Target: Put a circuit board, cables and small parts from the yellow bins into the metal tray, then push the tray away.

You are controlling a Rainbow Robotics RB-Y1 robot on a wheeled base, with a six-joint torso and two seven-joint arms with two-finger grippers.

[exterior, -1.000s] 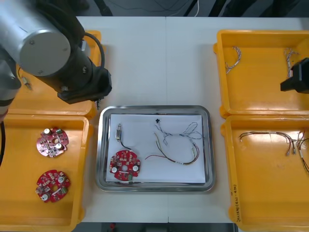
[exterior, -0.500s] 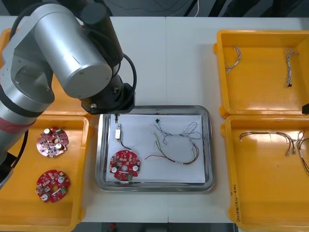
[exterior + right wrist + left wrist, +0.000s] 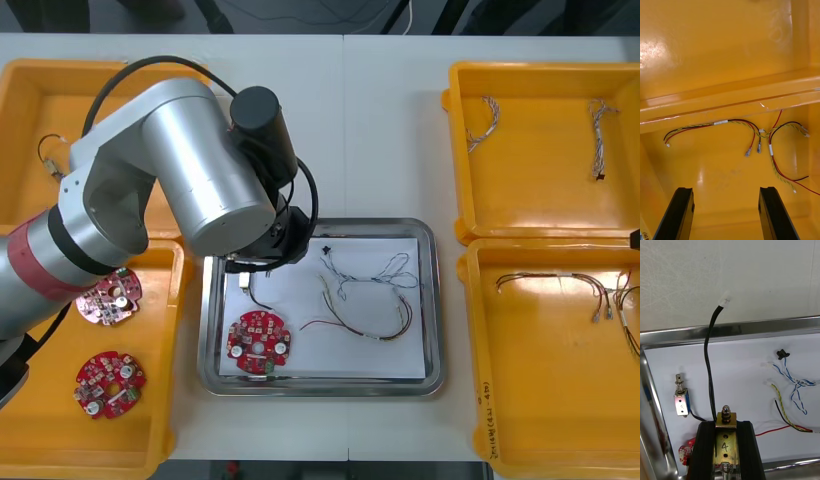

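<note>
A pale, matte table (image 3: 380, 130) carries everything. A thin seam (image 3: 343, 120) runs straight across it toward the far edge, to the right of the left gripper (image 3: 725, 425). Ahead of that gripper its surface shows faint scratches. Beyond the far edge lies a dark floor (image 3: 300, 15).

The fingers (image 3: 703, 450) of the left gripper (image 3: 726, 424), clamped on a small metal part (image 3: 726, 435), hide most of the red circuit board (image 3: 685, 453) and one end of a red cable (image 3: 769, 431) behind them.

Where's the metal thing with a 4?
In the left wrist view, that small metal part is held in the left gripper, over the metal tray's left side.
</note>
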